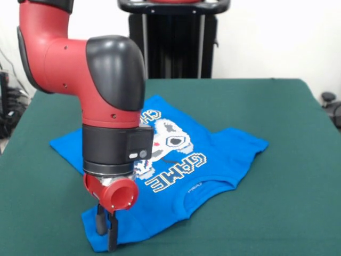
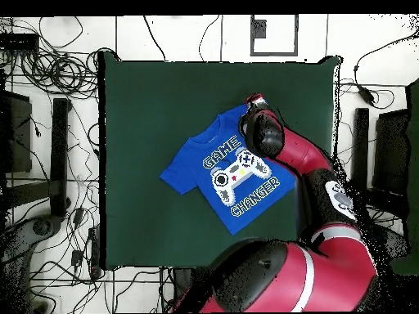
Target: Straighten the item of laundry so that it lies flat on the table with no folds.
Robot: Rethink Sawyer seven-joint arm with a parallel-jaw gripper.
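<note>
The item of laundry [image 1: 226,152], a bright blue T-shirt with white "GAME CHANGER" lettering and a controller graphic, lies print-up and mostly spread on the green table [image 1: 277,117]. In the overhead view the shirt [image 2: 233,173] lies slanted near the middle right of the table [image 2: 139,123]. My gripper [image 1: 106,232] points down at a slant at the sleeve nearest the camera, with its fingers open just above the cloth there. From overhead the gripper [image 2: 252,103] sits over the shirt's top right sleeve. The arm hides part of the shirt's left side in the front view.
My red arm [image 2: 303,159] reaches in from the bottom right of the overhead view across the table's right part. Cables [image 2: 57,69] and dark equipment [image 2: 20,135] lie on the floor to the left of the table.
</note>
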